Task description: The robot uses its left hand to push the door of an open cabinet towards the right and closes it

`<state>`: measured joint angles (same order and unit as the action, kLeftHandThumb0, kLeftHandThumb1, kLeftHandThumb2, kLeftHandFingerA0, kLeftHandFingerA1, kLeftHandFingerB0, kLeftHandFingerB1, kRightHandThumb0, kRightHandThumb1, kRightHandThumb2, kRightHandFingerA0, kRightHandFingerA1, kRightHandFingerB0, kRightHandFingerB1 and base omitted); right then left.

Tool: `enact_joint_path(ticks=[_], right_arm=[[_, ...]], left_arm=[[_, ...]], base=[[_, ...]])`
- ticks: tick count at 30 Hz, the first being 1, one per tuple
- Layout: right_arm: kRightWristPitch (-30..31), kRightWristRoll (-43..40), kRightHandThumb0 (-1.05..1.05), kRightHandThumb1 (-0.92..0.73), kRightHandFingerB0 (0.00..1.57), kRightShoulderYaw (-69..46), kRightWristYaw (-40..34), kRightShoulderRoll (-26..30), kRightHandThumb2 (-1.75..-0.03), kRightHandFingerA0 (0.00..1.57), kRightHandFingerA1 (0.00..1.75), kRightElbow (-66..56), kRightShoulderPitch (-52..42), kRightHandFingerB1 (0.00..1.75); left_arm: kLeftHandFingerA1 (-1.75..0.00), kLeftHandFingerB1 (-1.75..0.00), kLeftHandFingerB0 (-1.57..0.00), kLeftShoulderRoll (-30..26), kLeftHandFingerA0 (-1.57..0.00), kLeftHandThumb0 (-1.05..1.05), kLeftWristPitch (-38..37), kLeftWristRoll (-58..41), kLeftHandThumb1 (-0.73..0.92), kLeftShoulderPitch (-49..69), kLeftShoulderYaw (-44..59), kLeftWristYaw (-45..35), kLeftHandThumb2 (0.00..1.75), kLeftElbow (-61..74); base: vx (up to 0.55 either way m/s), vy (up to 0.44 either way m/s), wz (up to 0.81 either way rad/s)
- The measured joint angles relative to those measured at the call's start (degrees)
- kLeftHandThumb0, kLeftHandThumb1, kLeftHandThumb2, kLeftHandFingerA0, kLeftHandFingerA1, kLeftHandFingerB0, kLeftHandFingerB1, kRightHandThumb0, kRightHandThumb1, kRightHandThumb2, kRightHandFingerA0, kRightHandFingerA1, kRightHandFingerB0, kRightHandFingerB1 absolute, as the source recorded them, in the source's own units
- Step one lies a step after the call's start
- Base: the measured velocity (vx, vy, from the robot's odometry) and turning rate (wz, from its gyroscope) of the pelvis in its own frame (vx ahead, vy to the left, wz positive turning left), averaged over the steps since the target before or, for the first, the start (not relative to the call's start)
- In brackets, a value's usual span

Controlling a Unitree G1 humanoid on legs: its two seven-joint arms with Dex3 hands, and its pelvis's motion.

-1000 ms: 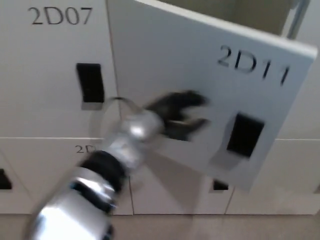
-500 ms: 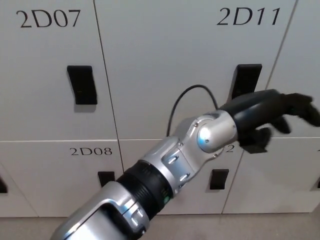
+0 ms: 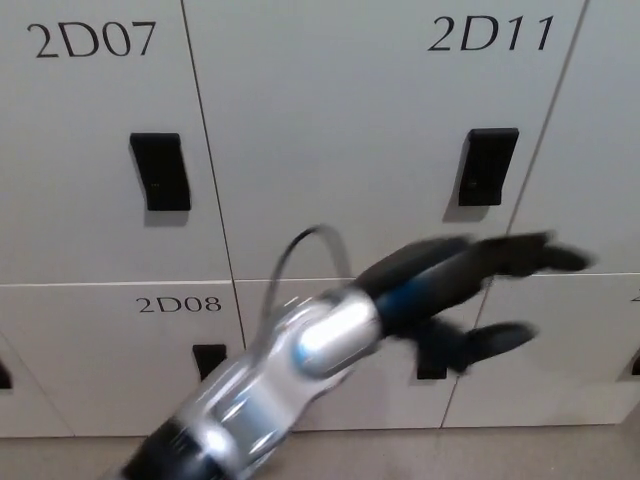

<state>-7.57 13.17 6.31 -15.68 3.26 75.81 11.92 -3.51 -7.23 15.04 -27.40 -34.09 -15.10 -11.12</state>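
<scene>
A wall of pale grey cabinet doors fills the view. Far to the upper left of the robot hand is the door marked 2D07 [image 3: 95, 140], with a black recessed handle [image 3: 160, 172]; below it, left of the forearm, is a lower door marked 2D08 [image 3: 120, 350]. The silver left forearm [image 3: 290, 370] rises from the bottom edge toward the right, blurred by motion. At its end, the left robot hand [image 3: 470, 285] is released, holding nothing, its black fingers [image 3: 540, 255] spread and pointing right. Directly above the robot hand is the door marked 2D11 [image 3: 380, 140], the task's thing, lying flush with its neighbours and apparently closed, with a black handle recess [image 3: 487, 166] just above the fingers. Whether the hand touches any panel cannot be told. The door looks like a stiff, flat, smooth panel, likely light on its hinges; it would best be pushed with flat fingers on its face near the handle edge. The right hand is not in view.
</scene>
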Motion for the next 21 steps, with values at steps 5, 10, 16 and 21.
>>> enact_joint_path(ticks=[5, 10, 16, 21], right_arm=[[-0.1, 0.0, -0.42, -0.60, 0.31, 0.0, 0.0, -0.1, -0.93, 0.41, 0.55, 0.0, 0.0, 0.50], [-0.4, -0.1, -0.43, -0.61, 0.29, -0.1, 0.0, -0.2, -0.94, 0.40, 0.55, 0.0, -0.1, 0.49], [-1.2, -0.2, -0.49, -0.63, 0.23, -0.6, 0.3, -0.2, -0.95, 0.34, 0.53, -0.1, -0.4, 0.47], [-2.3, -0.4, -0.52, -0.63, 0.27, -1.5, 1.1, -0.2, -0.95, 0.36, 0.53, -0.1, -0.7, 0.47]], left_arm=[[-0.32, -0.30, -0.30, -8.5, -0.33, -0.75, -1.1, -0.5, 0.92, 12.3, 4.3, -0.2, 0.69, 2.3], [-0.32, -0.30, -0.31, -16.9, -0.34, -0.77, -3.2, -0.8, 0.92, 25.1, 10.6, -0.1, 0.69, 1.8], [-0.32, -0.31, -0.32, -23.6, -0.35, -0.76, -6.7, -1.2, 0.92, 38.4, 18.4, 0.7, 0.69, -0.4], [-0.32, -0.31, -0.32, -26.0, -0.35, -0.73, -10.5, -1.2, 0.91, 45.6, 24.4, 4.1, 0.68, -7.7]], base=[[0.00, 0.000, 0.00], [0.00, 0.000, 0.00], [0.00, 0.000, 0.00], [0.00, 0.000, 0.00]])
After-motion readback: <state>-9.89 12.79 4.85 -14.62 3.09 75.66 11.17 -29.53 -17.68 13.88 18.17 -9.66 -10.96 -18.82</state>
